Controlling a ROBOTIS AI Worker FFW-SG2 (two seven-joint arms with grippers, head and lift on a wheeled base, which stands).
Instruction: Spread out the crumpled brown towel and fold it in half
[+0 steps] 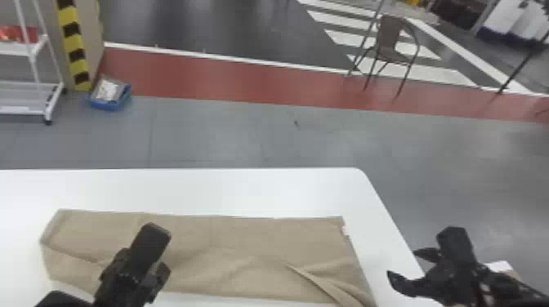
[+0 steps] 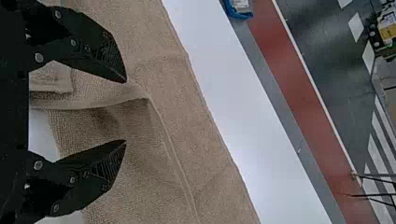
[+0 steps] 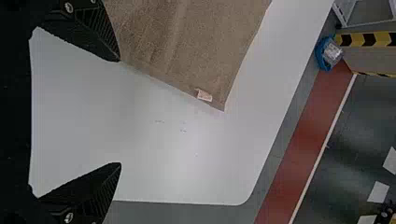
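The brown towel [image 1: 228,236] lay as a long strip on the desk [image 1: 245,187], creased toward 4 o'clock. The left gripper [image 2: 125,111], over its 9 o'clock part, and the right gripper [image 3: 120,112], beyond its 3 o'clock end, stood empty, the left about half open and the right wide open. Spreading was judged in hand, the next move calling for the near edge to be pinched and drawn toward 6 o'clock.

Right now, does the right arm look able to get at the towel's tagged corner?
Probably yes: the right gripper is open, to the right of the towel; nothing covers the tagged corner, and I see nothing standing between them.
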